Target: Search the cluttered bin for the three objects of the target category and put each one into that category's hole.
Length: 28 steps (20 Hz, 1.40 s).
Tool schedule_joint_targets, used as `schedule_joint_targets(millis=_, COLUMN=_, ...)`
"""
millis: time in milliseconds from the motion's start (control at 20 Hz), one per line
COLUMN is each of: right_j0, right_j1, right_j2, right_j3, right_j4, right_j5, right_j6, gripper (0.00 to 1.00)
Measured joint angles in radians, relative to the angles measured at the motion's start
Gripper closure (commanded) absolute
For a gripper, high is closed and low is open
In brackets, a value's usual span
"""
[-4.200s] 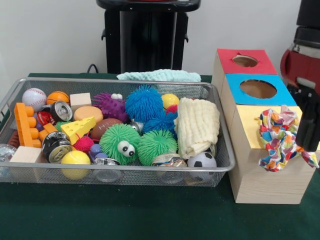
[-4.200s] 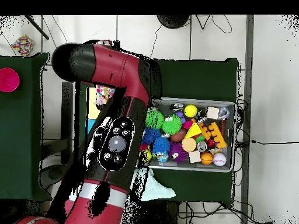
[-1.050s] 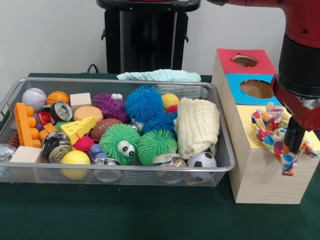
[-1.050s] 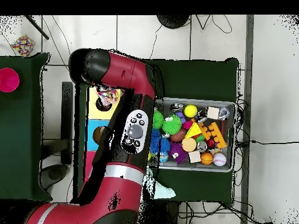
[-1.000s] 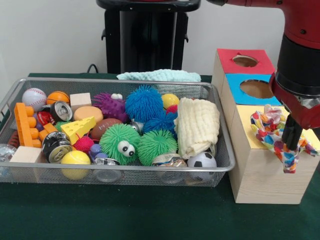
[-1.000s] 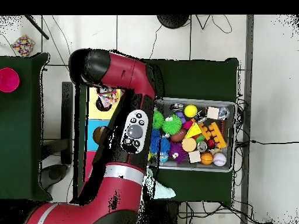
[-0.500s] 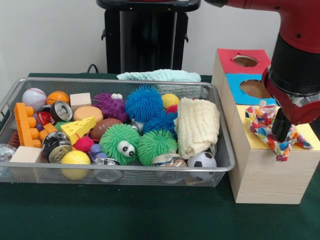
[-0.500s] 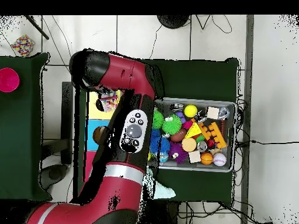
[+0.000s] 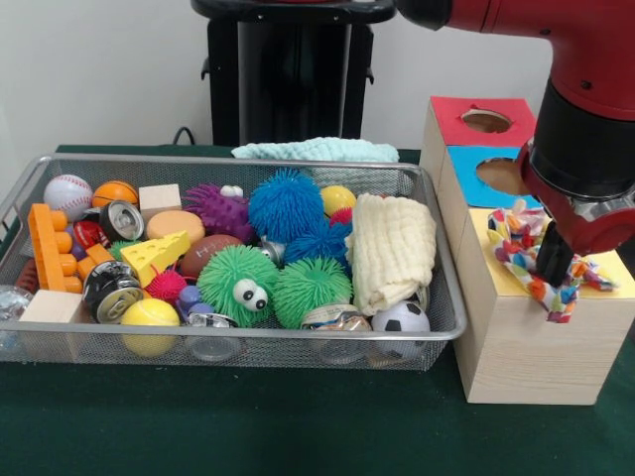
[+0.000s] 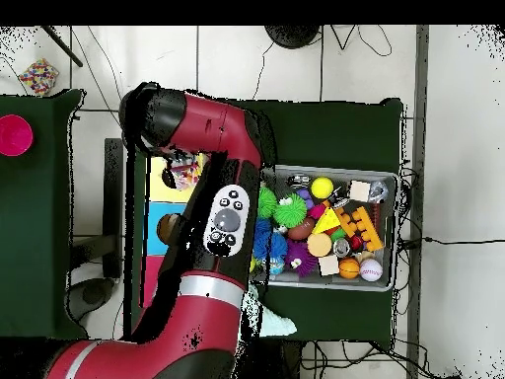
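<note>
My gripper [image 9: 553, 270] is shut on a white polka-dot cloth [image 9: 516, 238] and holds it just over the yellow top [image 9: 486, 233] of the pale wooden box at the right; the cloth and my arm hide the hole. The cloth also shows in the overhead view [image 10: 183, 170] under my arm. The wire mesh bin [image 9: 248, 342] stands at the left, full of toys. A folded cream cloth [image 9: 395, 248] lies at its right end. A pale teal cloth [image 9: 313, 150] lies behind the bin.
The blue-topped hole [image 9: 504, 175] and the red-topped hole [image 9: 486, 120] lie behind the yellow top. Spiky puffer balls [image 9: 285, 203], a soccer ball [image 9: 401, 317], cans, blocks and small balls fill the bin. My pedestal [image 9: 288, 69] stands behind.
My gripper has carried the polka-dot cloth a little left and back, from the box's front right corner further onto the yellow top.
</note>
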Motion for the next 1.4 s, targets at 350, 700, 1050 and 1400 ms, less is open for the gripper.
schedule_joint_targets(millis=350, right_j0=-0.020, right_j1=0.008, right_j2=0.028, right_j3=-0.005, right_j4=0.015, right_j5=0.004, right_j6=0.000, gripper=1.00)
schedule_joint_targets(millis=700, right_j0=-0.036, right_j1=0.021, right_j2=0.033, right_j3=-0.057, right_j4=0.011, right_j5=0.139, right_j6=0.000, gripper=1.00)
schedule_joint_targets(millis=1050, right_j0=-0.037, right_j1=0.014, right_j2=0.033, right_j3=-0.102, right_j4=0.004, right_j5=0.445, right_j6=0.000, gripper=1.00)
schedule_joint_targets(millis=1400, right_j0=-0.037, right_j1=-0.007, right_j2=0.033, right_j3=-0.124, right_j4=0.002, right_j5=0.600, right_j6=0.000, gripper=1.00)
